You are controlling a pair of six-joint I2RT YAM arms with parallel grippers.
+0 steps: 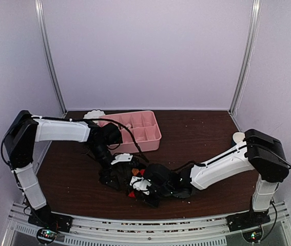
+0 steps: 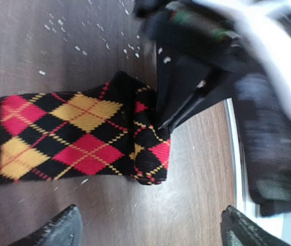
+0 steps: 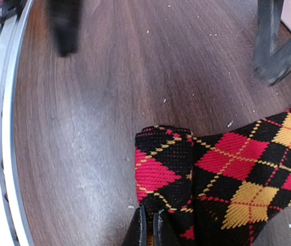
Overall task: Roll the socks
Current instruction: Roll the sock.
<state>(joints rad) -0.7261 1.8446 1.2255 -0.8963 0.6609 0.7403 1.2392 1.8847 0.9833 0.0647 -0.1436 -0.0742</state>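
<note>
Near the front of the tabletop (image 1: 201,138), the right gripper (image 3: 149,225) has its jaws clamped on the folded end of the argyle sock (image 2: 73,138), which lies flat. It looks soft, light and floppy, so the thick fold is the best hold. Just beyond, the left gripper (image 2: 153,228) hovers, jaws wide apart.

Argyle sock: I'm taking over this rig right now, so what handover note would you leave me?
Right gripper: shut on the turned-over end of the black fabric sock with red and yellow argyle diamonds, which lies flat on the dark wooden table.
Left gripper: open above the sock, holding nothing.
Done: one end turned over.
Left: roll the remaining length.
</note>
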